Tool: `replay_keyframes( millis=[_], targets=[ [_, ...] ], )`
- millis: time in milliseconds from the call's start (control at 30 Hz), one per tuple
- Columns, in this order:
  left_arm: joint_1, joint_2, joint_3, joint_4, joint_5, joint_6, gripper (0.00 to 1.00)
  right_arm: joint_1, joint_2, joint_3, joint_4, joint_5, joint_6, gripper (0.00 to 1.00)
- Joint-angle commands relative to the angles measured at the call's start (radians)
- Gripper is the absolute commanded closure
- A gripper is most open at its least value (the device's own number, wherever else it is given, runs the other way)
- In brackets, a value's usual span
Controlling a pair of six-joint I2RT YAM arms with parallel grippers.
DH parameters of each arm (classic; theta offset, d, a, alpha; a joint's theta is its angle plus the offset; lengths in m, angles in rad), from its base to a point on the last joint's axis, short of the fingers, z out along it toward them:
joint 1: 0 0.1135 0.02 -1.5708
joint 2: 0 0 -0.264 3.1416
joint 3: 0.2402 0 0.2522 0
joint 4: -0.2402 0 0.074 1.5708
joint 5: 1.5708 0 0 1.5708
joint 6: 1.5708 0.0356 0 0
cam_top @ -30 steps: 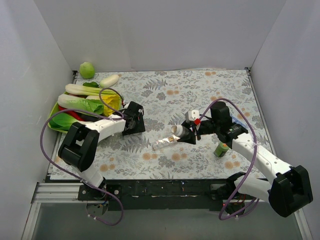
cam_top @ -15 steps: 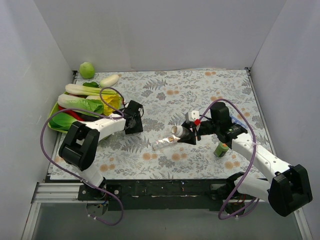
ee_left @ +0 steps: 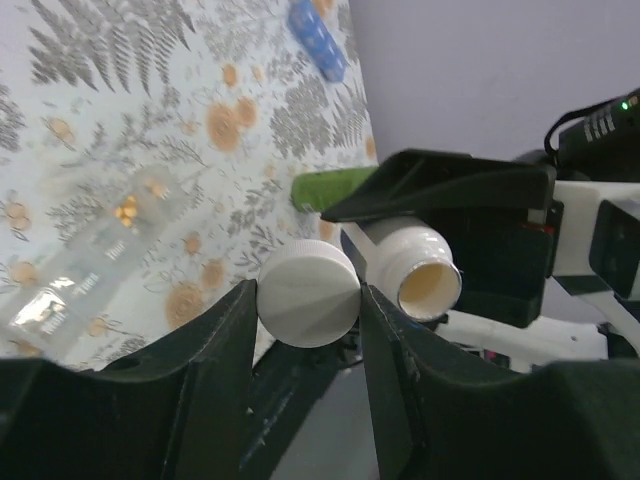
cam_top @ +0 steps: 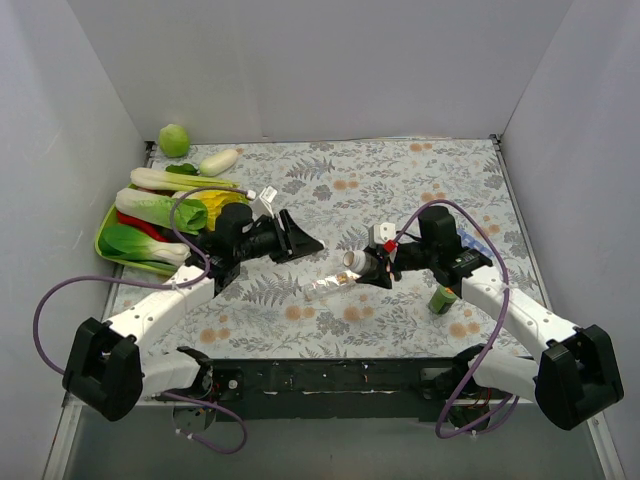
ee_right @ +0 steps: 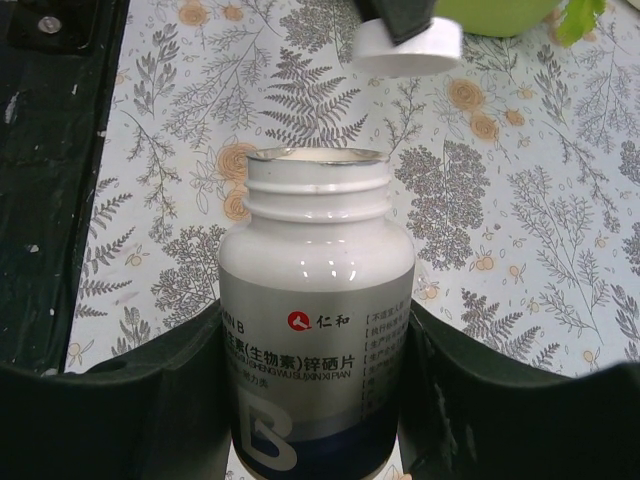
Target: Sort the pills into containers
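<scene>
My right gripper (cam_top: 368, 268) is shut on an open white pill bottle (ee_right: 316, 300), held tilted with its mouth (cam_top: 352, 260) towards the left, above the clear pill-box strip (cam_top: 328, 287) lying on the floral cloth. My left gripper (cam_top: 310, 243) is shut on the bottle's white cap (ee_left: 308, 297) and holds it just left of the bottle's mouth (ee_left: 428, 285). The cap also shows in the right wrist view (ee_right: 408, 48). The clear strip shows in the left wrist view (ee_left: 90, 270). I cannot make out loose pills for certain.
A small green bottle (cam_top: 443, 298) stands right of the strip. A blue pill-box strip (ee_left: 318, 40) lies behind the right arm. A green tray (cam_top: 110, 240) of vegetables sits at the left, with a green ball (cam_top: 174, 139) and a white vegetable (cam_top: 218, 161) behind it.
My left arm has unfolded and swung right from beside the vegetable tray to the centre, bringing the cap close to the bottle. The right arm has barely moved.
</scene>
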Motion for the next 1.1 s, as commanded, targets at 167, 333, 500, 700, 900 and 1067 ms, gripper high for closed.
replay_keyframes(
  millis=[167,333,500,700,900,1067],
  targets=[
    [-0.065,0.021,-0.072,0.282,0.183,-0.250,0.84,0.011,0.038,0.018,0.034,0.031,0.018,0.96],
    [-0.091,0.069,-0.089,0.382,0.180,-0.299,0.84,0.037,0.046,0.023,0.032,0.049,0.016,0.96],
    [-0.122,0.097,-0.104,0.413,0.158,-0.314,0.85,0.039,0.045,0.026,0.030,0.057,0.019,0.96],
    [-0.131,0.109,-0.107,0.410,0.140,-0.313,0.85,0.040,0.040,0.027,0.034,0.054,0.027,0.96],
    [-0.156,0.126,-0.089,0.416,0.135,-0.323,0.85,0.051,0.048,0.027,0.055,0.093,0.066,0.97],
    [-0.191,0.143,-0.055,0.320,0.068,-0.301,0.90,0.059,0.054,0.029,0.069,0.181,0.100,0.98]
  ],
)
